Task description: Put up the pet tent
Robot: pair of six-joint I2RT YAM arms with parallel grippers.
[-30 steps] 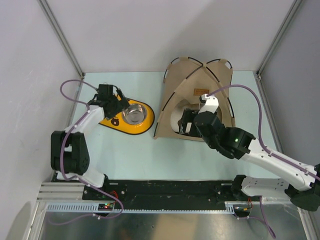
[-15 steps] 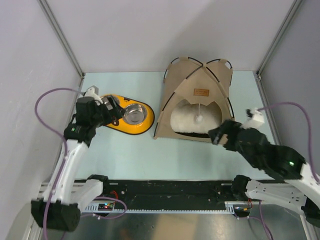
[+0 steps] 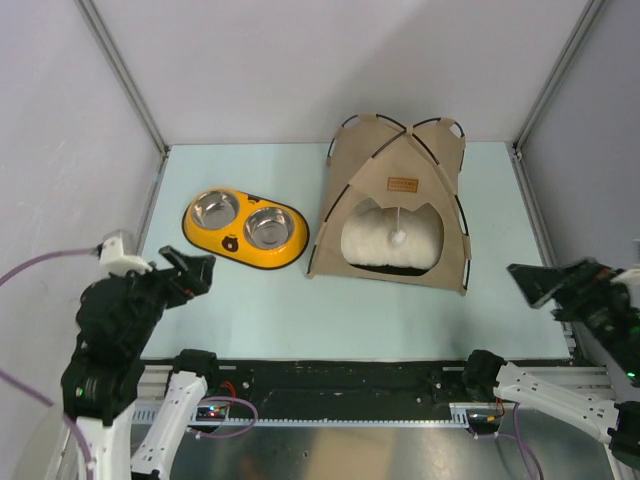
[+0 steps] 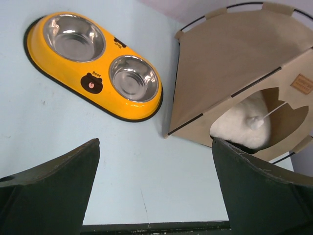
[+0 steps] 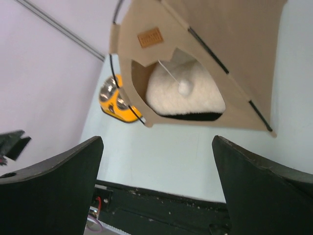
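The tan pet tent (image 3: pixel 400 165) stands upright at the back middle of the table, its black poles bowed over the top and a brown label above the doorway. A cream fluffy pillow (image 3: pixel 390 240) lies inside, with a white pom-pom (image 3: pixel 398 238) hanging in the opening. The tent (image 4: pixel 230 54) also fills the upper right of the left wrist view, and the tent (image 5: pixel 230 29) tops the right wrist view. My left gripper (image 3: pixel 190 272) is open, raised near the front left. My right gripper (image 3: pixel 530 283) is open, raised at the front right. Neither touches anything.
A yellow double-bowl holder (image 3: pixel 245 228) with two steel bowls lies left of the tent. Grey walls with metal corner posts close in the back and sides. A black rail (image 3: pixel 330 378) runs along the near edge between the arm bases.
Both arms pulled back toward the near edge and rose. The right gripper left the tent doorway; the left gripper came away from the bowl holder. Both jaws spread fully.
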